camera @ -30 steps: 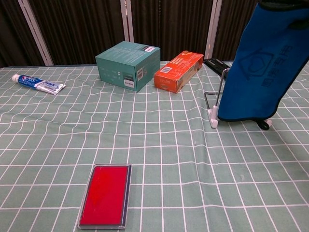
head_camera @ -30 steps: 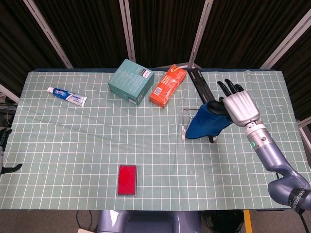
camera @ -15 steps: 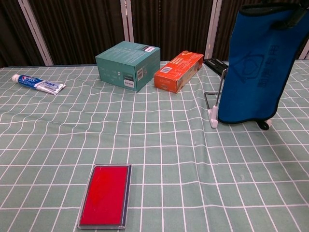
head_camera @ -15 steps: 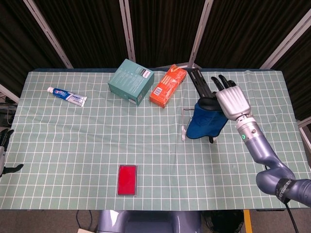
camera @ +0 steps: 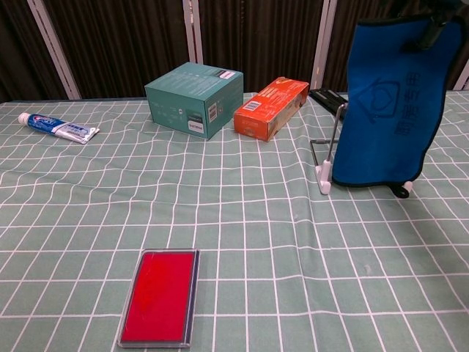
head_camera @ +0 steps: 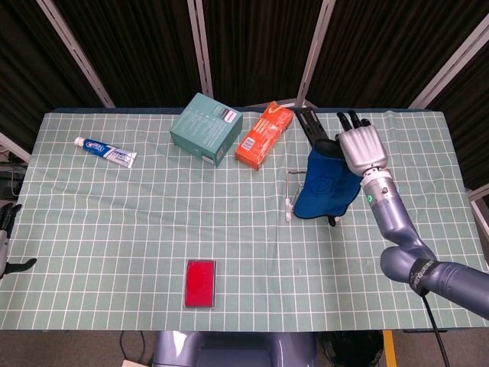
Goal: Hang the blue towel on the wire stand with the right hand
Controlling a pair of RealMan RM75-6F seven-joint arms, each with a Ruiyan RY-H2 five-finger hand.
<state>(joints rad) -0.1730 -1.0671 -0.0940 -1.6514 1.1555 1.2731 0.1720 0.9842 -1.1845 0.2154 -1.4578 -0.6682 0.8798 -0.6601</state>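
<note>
Checked cloth bears Crest-labelled toothpaste tube [head_camera: 105, 152], teal box [head_camera: 205, 128].

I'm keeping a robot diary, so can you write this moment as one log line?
step: hanging | right hand: fingers hold top of blue towel | blue towel: held up at wire stand | left hand: at table edge, idle

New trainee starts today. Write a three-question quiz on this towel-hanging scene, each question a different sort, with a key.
1. True or false: the blue towel lies flat on the table.
2. Which hand is at the towel's top? A) left hand B) right hand
3. Fill in: the orange box lies beside the ____ box.

Key: 1 false, it hangs at the wire stand; 2 B; 3 teal.
</note>
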